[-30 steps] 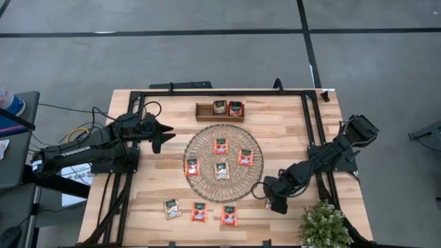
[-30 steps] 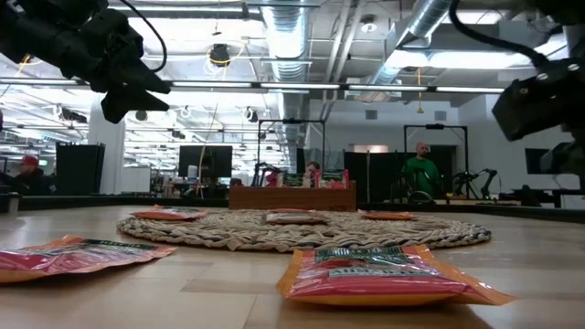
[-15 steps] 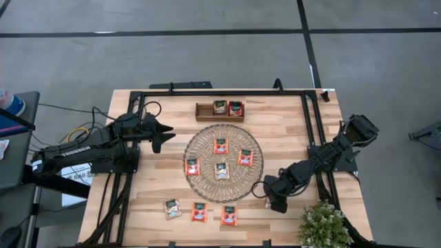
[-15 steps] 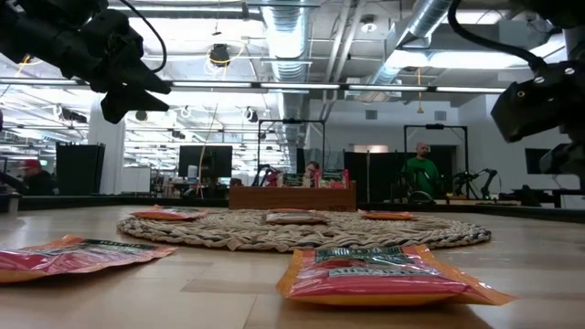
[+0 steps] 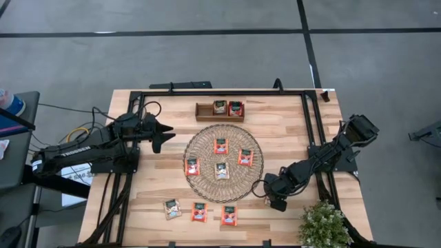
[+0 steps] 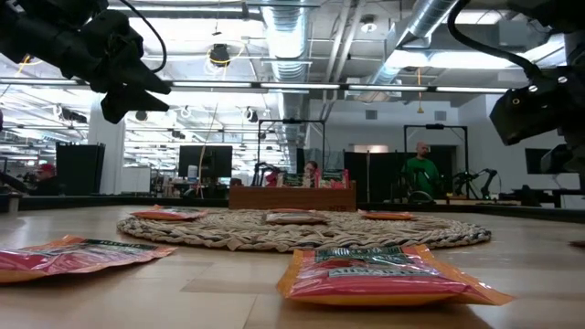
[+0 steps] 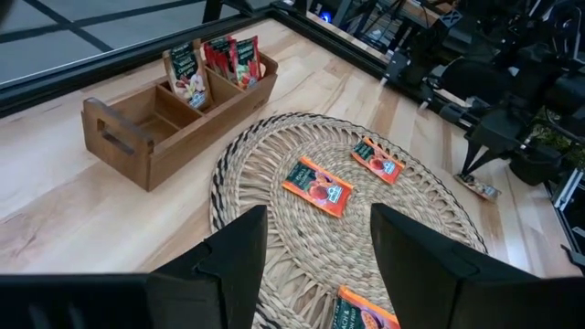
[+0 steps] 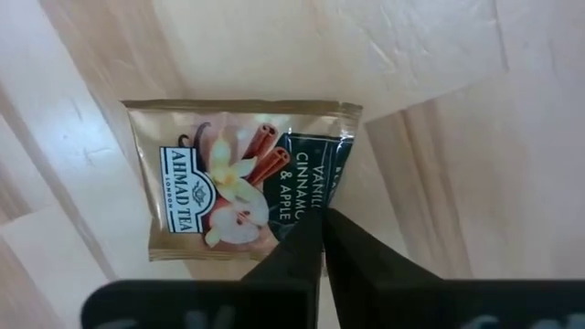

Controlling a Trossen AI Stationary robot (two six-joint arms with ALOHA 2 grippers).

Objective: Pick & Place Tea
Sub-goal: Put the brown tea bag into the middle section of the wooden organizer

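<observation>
A tan tea sachet (image 8: 239,180) with a dark green end lies on the wood to the right of the round woven mat (image 5: 222,162). My right gripper (image 8: 320,224) stands over it, pointing down, shut; the left wrist view also shows this gripper (image 7: 475,172) over the sachet (image 7: 481,190). In the high view the arm hides the sachet. Several sachets (image 5: 221,146) lie on the mat, two stand in the wooden tray (image 5: 205,111), and three (image 5: 200,211) lie near the front edge. My left gripper (image 7: 315,265) hangs open above the table, left of the mat. My right gripper has its two fingertips (image 8: 297,239) closed together on one edge of the sachet, at its dark green end (image 8: 311,196). The fingers come from above, pointing almost straight down. The sachet lies flat on the table, picture side up.
A black frame rail (image 5: 311,131) runs along the table's right side, close behind my right arm. A small green plant (image 5: 324,226) stands at the near right corner. Bare wood lies between the mat and the tray.
My right gripper has stayed over the sachet and its fingers have drawn together on the sachet's edge. The sachet has kept its place on the table.
</observation>
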